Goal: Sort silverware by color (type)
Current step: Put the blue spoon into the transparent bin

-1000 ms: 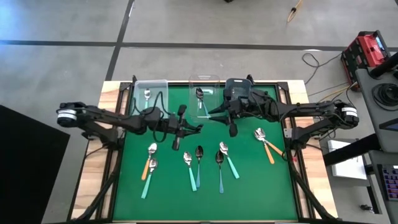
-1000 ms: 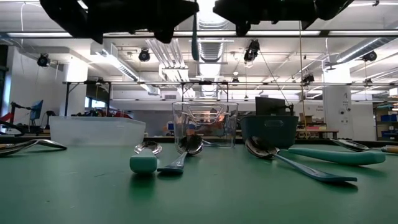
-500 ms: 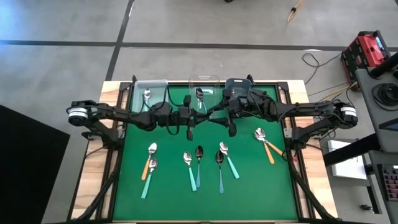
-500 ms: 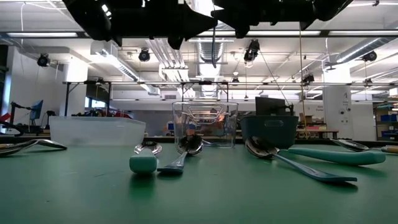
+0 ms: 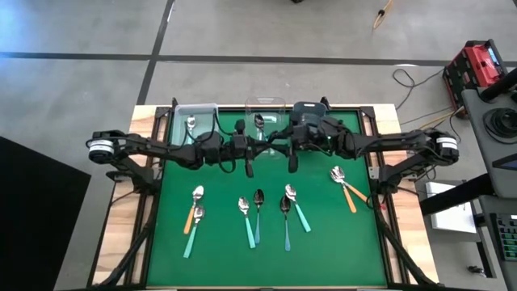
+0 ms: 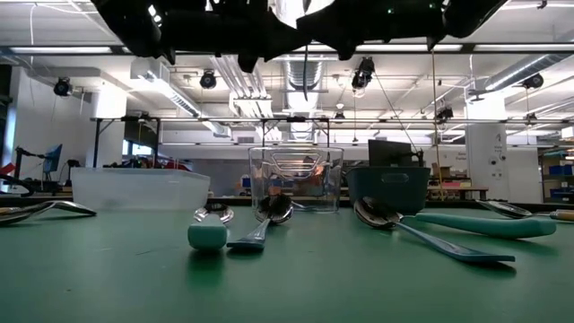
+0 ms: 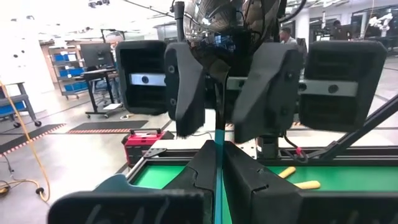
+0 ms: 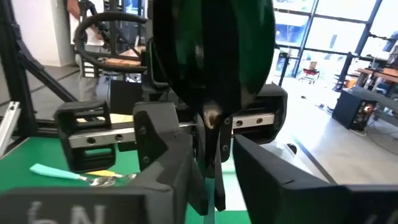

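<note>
A spoon with a dark metal bowl (image 8: 214, 56) and a thin teal handle (image 7: 219, 162) hangs high over the green mat (image 5: 218, 242), between my two grippers. My left gripper (image 7: 219, 146) reaches in level from the table's left and is shut on the handle. My right gripper (image 8: 214, 142) comes level from the right and is closing around the spoon's neck, just below the bowl. In the high view the two grippers meet tip to tip, left gripper (image 5: 265, 146), right gripper (image 5: 277, 144), and hide the spoon. My left gripper pinches the teal handle (image 7: 219, 177) between its two fingers. The handle runs along the slit between them and comes out past their tips. The spoon is clear of the table, bowl end up. My right gripper has one finger (image 7: 186, 87) on each side of the dark neck (image 8: 214, 158), under the bowl. It comes level from the table's right, opposite the left gripper. The bowl stands above its fingers.
Several loose spoons lie on the mat's near half: orange-handled ones (image 5: 191, 214) (image 5: 347, 194), teal ones (image 5: 247, 220) (image 5: 297, 212). Along the far edge stand a clear bin (image 5: 196, 109), a second clear bin (image 5: 266, 103), each holding a spoon, and a grey bin (image 5: 311, 109).
My left gripper has swung toward the table's far edge, up to my right gripper, turning as it went, then kept still. My right gripper has shifted a little toward the left one.
</note>
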Robot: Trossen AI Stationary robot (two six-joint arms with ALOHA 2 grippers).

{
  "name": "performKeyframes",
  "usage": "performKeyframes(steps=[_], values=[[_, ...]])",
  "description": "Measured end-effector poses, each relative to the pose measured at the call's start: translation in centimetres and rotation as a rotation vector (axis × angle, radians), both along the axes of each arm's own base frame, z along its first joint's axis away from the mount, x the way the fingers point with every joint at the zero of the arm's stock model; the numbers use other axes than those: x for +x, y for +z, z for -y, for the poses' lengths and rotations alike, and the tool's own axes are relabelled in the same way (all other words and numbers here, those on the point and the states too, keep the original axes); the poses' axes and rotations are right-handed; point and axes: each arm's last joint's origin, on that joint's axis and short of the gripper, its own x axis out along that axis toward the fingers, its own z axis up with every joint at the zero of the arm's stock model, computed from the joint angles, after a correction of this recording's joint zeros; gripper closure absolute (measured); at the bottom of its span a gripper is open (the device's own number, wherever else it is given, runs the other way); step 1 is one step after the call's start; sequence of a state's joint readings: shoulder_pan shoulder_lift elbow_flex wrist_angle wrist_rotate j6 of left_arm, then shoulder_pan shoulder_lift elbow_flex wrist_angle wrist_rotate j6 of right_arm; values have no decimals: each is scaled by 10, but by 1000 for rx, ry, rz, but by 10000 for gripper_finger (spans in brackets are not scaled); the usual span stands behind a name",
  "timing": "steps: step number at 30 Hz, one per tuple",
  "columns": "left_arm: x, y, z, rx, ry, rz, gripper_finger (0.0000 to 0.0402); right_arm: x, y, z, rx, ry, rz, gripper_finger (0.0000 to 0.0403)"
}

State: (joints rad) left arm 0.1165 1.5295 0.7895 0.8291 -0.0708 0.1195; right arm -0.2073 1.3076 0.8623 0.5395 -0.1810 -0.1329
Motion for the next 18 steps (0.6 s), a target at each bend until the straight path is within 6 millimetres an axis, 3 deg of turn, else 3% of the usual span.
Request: performKeyframes(steps=[5,11,18], values=[[0,1,0,-1,2,1,401,4,-4,1,-19,0,5,384],[0,0,0,-2,4,-2,389,4,-5,1,5,1,3,392],[-1,0,0,-10,-1,-10,315,3,-2,1,13,-2,8,393]])
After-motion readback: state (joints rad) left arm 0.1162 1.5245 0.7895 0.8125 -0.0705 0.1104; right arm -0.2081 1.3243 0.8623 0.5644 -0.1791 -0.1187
